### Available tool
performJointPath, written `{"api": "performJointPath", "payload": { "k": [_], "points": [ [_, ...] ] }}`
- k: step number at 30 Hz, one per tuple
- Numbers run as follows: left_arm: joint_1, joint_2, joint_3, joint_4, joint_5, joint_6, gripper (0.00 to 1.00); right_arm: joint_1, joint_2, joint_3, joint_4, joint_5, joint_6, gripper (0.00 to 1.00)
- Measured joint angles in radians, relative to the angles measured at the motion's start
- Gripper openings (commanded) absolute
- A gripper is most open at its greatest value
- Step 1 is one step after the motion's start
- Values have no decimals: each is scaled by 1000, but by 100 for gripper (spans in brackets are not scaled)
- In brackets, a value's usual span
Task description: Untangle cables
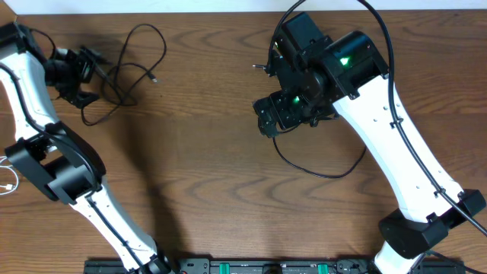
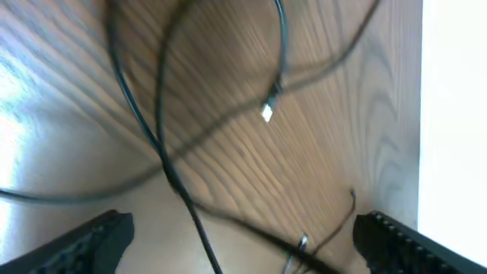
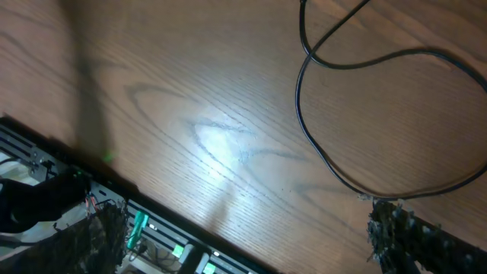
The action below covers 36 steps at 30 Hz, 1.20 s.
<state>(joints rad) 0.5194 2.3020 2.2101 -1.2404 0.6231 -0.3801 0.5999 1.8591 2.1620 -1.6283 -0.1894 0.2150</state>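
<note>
A tangle of thin black cables (image 1: pixel 116 76) lies at the table's far left, one small plug (image 1: pixel 154 78) pointing right. My left gripper (image 1: pixel 91 78) sits at the tangle's left edge, open. In the left wrist view, blurred black cables (image 2: pixel 161 144) cross the wood, a silver-tipped plug (image 2: pixel 266 113) lies ahead, and one strand runs between the wide-apart fingers (image 2: pixel 84 243) of the left gripper (image 2: pixel 243 255). Another black cable (image 1: pixel 323 175) loops below my right gripper (image 1: pixel 268 118). The right gripper (image 3: pixel 251 243) is open and empty, with the loop (image 3: pixel 335 175) ahead of it.
A white cord (image 1: pixel 7 183) shows at the left edge of the table. A black rail with green parts (image 1: pixel 251 266) runs along the front edge. The pale wall (image 2: pixel 456 114) borders the table just beyond the tangle.
</note>
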Motion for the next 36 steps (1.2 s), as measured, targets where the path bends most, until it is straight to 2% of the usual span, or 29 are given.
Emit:
{"api": "performJointPath", "payload": {
  "k": [5,8,14,19,22,24,26,31,36],
  "points": [
    [-50,-26,0,-95,-107,46,98,8,0,0,1,0,0,99],
    [-109,-26,0,-134,-311,65,100,19,0,0,4,0,0,99],
    [-272,-26,0,-245,-909,61,98,51,0,-2,12,0,0,99],
    [-335,-26,0,-307,-1102,46,98,75,0,-2,16,0,0,99],
    [-348,-26,0,-354,-1097,49,98,84,0,-2,17,0,0,99],
    [-350,-26,0,-369,-1045,74,98,88,0,-2,19,0,0,99],
    [-350,-26,0,-369,-927,132,98,89,0,-3,25,0,0,99],
    [-340,-28,0,-371,-523,317,98,89,0,-3,30,0,0,99],
    [-324,-47,0,-372,-332,348,98,89,0,-3,33,0,0,99]
  ]
}}
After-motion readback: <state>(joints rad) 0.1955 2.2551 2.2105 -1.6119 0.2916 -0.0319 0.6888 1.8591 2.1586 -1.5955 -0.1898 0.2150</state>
